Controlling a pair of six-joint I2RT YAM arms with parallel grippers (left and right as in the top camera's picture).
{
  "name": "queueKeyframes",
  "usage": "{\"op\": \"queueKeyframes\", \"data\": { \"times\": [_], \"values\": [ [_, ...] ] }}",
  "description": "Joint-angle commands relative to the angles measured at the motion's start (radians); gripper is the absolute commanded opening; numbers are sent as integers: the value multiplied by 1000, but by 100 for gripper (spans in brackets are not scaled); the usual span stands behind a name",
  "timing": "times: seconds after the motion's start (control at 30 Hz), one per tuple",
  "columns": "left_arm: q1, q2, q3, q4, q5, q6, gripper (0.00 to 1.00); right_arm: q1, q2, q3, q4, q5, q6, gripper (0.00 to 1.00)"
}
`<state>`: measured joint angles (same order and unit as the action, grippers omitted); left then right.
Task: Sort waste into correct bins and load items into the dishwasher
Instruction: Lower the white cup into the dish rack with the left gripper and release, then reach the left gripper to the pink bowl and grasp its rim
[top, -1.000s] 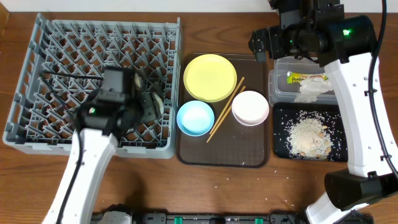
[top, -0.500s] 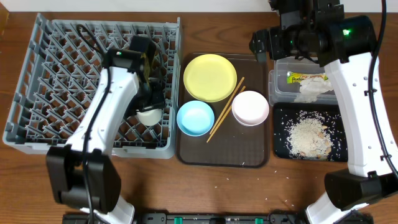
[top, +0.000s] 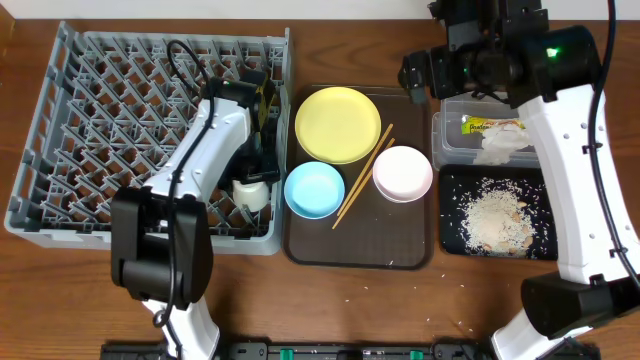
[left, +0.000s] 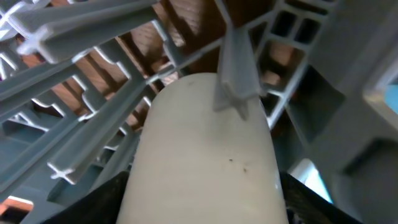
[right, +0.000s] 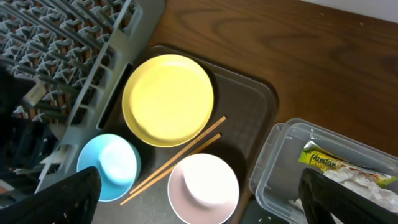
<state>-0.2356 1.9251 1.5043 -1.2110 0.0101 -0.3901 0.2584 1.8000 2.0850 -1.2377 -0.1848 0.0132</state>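
My left gripper (top: 252, 180) is shut on the small pale cup (top: 250, 194), held low among the pegs at the front right of the grey dish rack (top: 100, 120). In the left wrist view the cup (left: 205, 149) fills the space between the fingers (left: 205, 214). My right gripper (top: 412, 72) is open and empty, high over the back of the brown tray (top: 360, 245). On that tray lie the yellow plate (top: 338, 123), blue bowl (top: 314, 189), white bowl (top: 402, 172) and chopsticks (top: 362, 175). The wrapper (top: 490, 126) and napkin (top: 505, 146) lie in the clear tub (top: 445, 140).
Rice (top: 495, 218) lies in the black tray (top: 545, 235) at the front right, below the tub. A few grains are scattered on the table in front of the trays. The right wrist view shows the plate (right: 168, 99), both bowls and the tub's corner (right: 273, 162).
My left arm has swung over the rack to its right side, and the cup has shifted a little right and toward the front. The right arm has not moved.
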Motion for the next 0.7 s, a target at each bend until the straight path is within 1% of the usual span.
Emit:
{"op": "queueKeyframes", "data": {
  "times": [0.0,0.03,0.07,0.23,0.33,0.37,0.4,0.43,0.5,0.63,0.67],
  "values": [
    [-2,20,6,-3,7,1,89,18,5,-8,-1,1,-14,99],
    [0,20,12,-10,7,13,92,18,5,-8,-1,2,-15,99],
    [0,20,18,-18,7,21,93,18,5,-8,-1,1,-14,99],
    [0,-4,145,-124,4,43,93,18,5,-8,-4,2,-15,99],
    [-10,-55,231,-170,5,58,93,16,5,-8,-5,2,-15,99],
    [-24,-95,262,-176,6,69,93,14,5,-8,-4,2,-15,99],
    [-47,-145,273,-166,10,74,93,11,5,-8,-5,3,-15,99],
    [-84,-206,273,-137,46,99,93,7,5,-8,-5,6,-15,99],
    [-139,-250,272,-84,118,102,92,6,6,-8,-5,28,-14,99],
    [-237,-239,255,29,159,95,90,-10,6,-8,-3,81,48,99],
    [-277,-211,234,89,159,66,90,-40,5,-8,-3,91,82,99]
  ]
}}
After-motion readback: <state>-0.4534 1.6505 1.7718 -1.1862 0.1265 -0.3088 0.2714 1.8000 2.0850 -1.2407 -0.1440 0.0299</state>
